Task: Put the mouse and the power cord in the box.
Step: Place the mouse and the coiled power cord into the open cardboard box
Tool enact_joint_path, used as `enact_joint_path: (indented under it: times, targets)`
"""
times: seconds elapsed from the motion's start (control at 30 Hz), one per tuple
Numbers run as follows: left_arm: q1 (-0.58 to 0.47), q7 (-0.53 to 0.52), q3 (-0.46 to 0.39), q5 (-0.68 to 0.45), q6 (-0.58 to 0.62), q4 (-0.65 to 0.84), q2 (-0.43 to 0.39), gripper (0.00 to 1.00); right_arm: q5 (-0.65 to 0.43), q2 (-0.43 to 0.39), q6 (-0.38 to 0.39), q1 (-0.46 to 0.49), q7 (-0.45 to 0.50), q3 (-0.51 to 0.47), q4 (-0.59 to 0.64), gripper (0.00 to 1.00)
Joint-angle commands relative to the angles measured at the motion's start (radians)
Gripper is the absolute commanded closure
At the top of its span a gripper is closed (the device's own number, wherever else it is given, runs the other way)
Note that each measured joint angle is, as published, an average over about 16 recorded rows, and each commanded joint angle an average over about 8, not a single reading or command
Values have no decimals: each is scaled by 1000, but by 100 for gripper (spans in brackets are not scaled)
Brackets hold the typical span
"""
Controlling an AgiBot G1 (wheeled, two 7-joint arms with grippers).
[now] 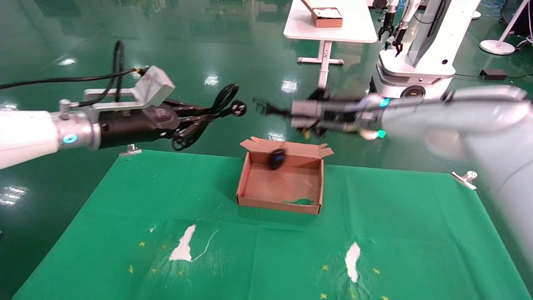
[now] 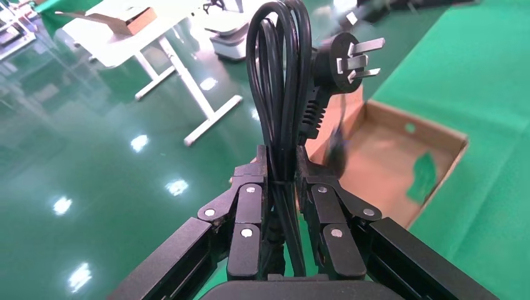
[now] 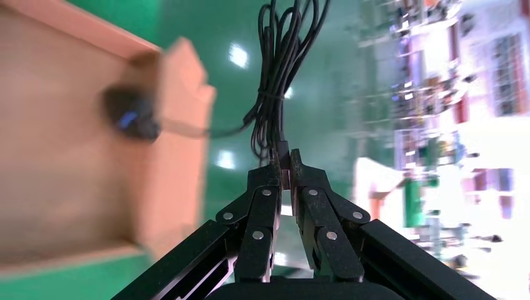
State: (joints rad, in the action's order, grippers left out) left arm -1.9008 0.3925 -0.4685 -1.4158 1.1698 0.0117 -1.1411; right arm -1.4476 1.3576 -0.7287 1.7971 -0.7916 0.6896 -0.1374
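The left gripper hung above the floor beyond the table's far edge, pinching the coiled power cord. The right gripper, closed on the bundled thin cable, dangled the mouse, seemingly just over the box, though blurred.

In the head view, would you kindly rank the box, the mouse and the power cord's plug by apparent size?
1. The box, clearly largest.
2. The mouse, hanging over the box.
3. The plug, smallest, though it is close to the mouse in size and raised nearer the camera, so unsure.
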Motion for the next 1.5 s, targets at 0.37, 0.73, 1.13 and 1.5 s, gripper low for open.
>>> enact_joint_path:
  times: [0.37, 0.73, 1.13, 1.5]
  targets:
    - [23, 58, -31, -45, 5, -18, 37, 100, 45, 4, 54, -155, 63, 31, -27, 9]
    - [43, 79, -67, -95, -55, -45, -131, 100, 105, -21, 84, -142, 59, 27, -19, 0]
    - [219, -43, -172, -66, -284, -309, -235, 100, 185, -335, -386, 0, -106, -18, -84, 0]
    - [269, -264, -415, -74, -401, -475, -235, 51, 202, -415, -504, 10, -86, -27, -133, 0]
